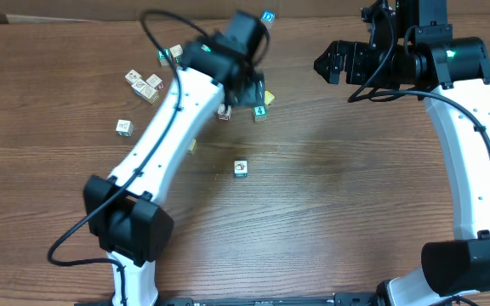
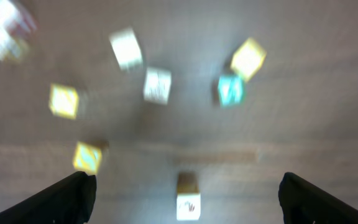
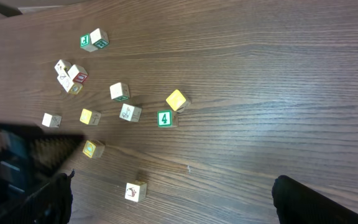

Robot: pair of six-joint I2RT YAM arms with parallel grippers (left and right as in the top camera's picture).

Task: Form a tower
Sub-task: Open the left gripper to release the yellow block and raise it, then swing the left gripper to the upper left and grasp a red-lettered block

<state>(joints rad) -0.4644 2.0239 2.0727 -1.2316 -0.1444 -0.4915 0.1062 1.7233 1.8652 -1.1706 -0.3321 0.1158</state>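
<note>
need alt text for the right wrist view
Small wooden cubes lie scattered across a wooden table, among them a yellow cube next to a green 4 cube. The open right hand frames the bottom corners; a blurred dark arm intrudes at left.

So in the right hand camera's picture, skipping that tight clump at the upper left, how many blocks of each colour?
Yellow blocks: 3
Green-marked blocks: 4
White blocks: 2
White and yellow one, maybe a stack: 1
Total: 10
</note>
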